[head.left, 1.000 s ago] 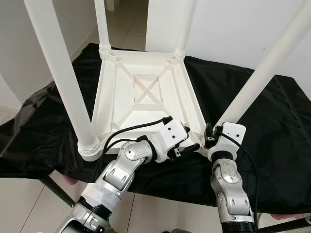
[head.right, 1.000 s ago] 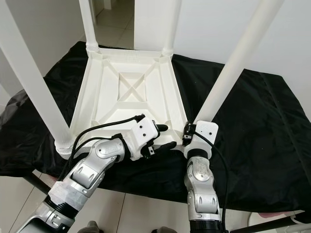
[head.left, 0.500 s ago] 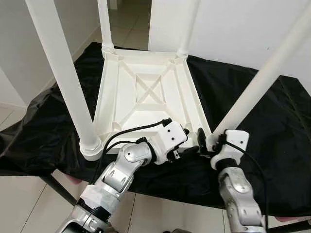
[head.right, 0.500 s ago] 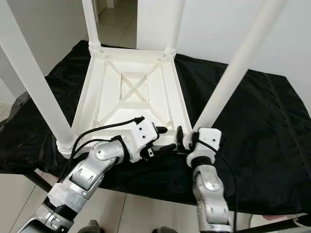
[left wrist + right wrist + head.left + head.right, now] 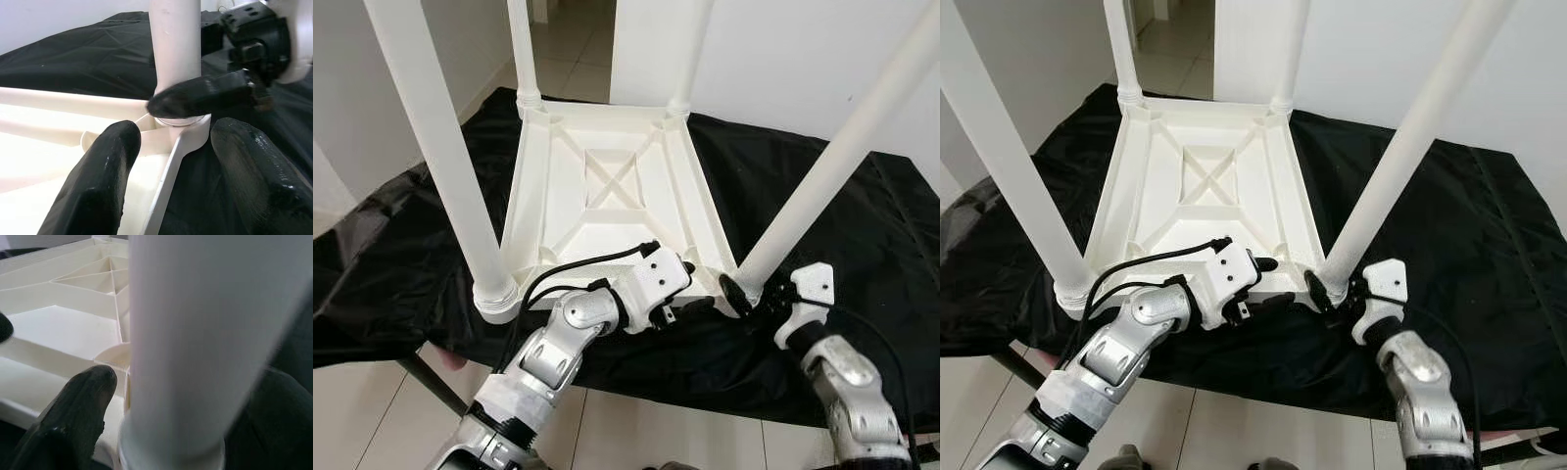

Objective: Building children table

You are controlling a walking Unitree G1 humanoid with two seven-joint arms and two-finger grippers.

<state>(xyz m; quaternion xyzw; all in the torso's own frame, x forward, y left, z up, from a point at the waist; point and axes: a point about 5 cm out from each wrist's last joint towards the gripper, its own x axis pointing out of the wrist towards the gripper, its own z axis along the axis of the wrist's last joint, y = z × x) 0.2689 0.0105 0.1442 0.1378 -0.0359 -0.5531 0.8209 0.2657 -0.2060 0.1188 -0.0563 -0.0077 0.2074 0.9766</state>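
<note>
A white plastic children's table (image 5: 607, 186) lies upside down on a black cloth, all its legs pointing up. My left gripper (image 5: 697, 286) is open at the near rim by the near right corner. In the left wrist view (image 5: 178, 132) one finger is over the underside and the other over the cloth, with the rim between them. My right gripper (image 5: 744, 292) is open around the base of the near right leg (image 5: 822, 176). In the right wrist view the leg (image 5: 195, 333) sits between the fingers (image 5: 78, 416). That wrist stands to the leg's right.
The black cloth (image 5: 862, 225) covers a work table whose near edge runs just below the grippers, with a dark frame leg (image 5: 421, 377) under it. Pale tiled floor (image 5: 362, 392) lies below. The tall near left leg (image 5: 440, 157) rises close to my left arm. White walls stand behind.
My right arm has swung to the right, its wrist going from in front of the near right leg to its right side, fingers staying at the base. The left gripper has held its place.
</note>
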